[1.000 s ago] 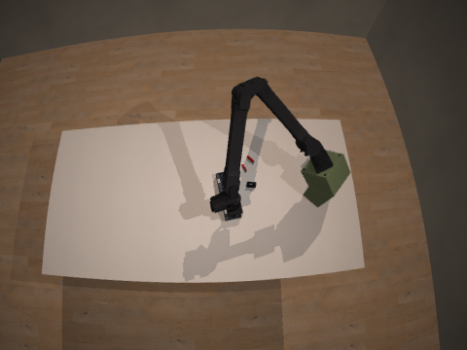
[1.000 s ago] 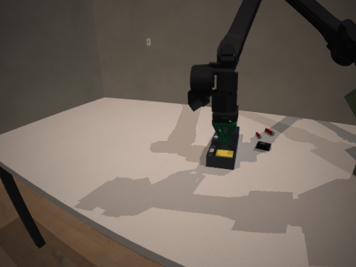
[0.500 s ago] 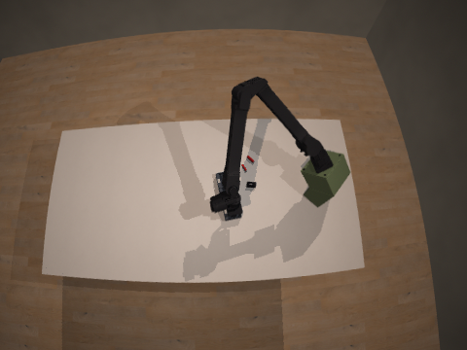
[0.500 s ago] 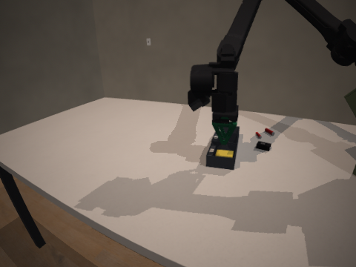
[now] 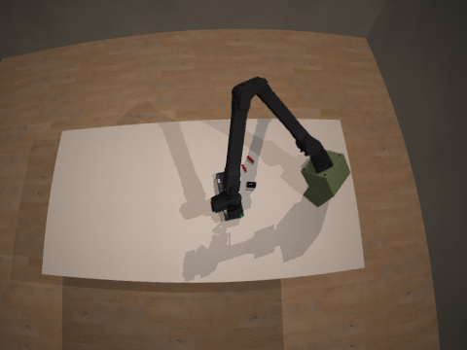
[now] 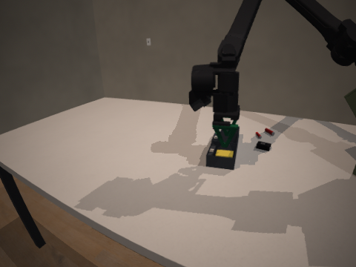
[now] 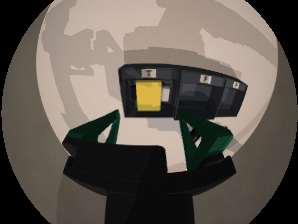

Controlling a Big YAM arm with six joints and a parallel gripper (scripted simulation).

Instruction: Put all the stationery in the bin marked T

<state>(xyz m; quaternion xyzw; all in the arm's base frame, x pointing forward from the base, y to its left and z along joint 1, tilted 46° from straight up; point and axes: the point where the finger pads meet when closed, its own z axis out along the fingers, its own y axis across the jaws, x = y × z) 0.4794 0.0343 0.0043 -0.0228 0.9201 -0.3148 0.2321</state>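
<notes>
Lying in the dark compartment marked T (image 7: 148, 114), the flat yellow rectangular block (image 6: 225, 153) (image 7: 149, 95) has a small pale piece (image 7: 166, 93) at its 3 o'clock in the wrist view. The green-fingered end effector (image 6: 225, 144) (image 7: 151, 114), fingers wide apart, holds nothing. In the exterior view, two red cylinders (image 6: 269, 131) (image 6: 258, 135) and a black block (image 6: 263, 145) rest on the white bench (image 5: 131, 204) (image 6: 122, 156) (image 7: 145, 132), toward 2 o'clock of the compartment.
</notes>
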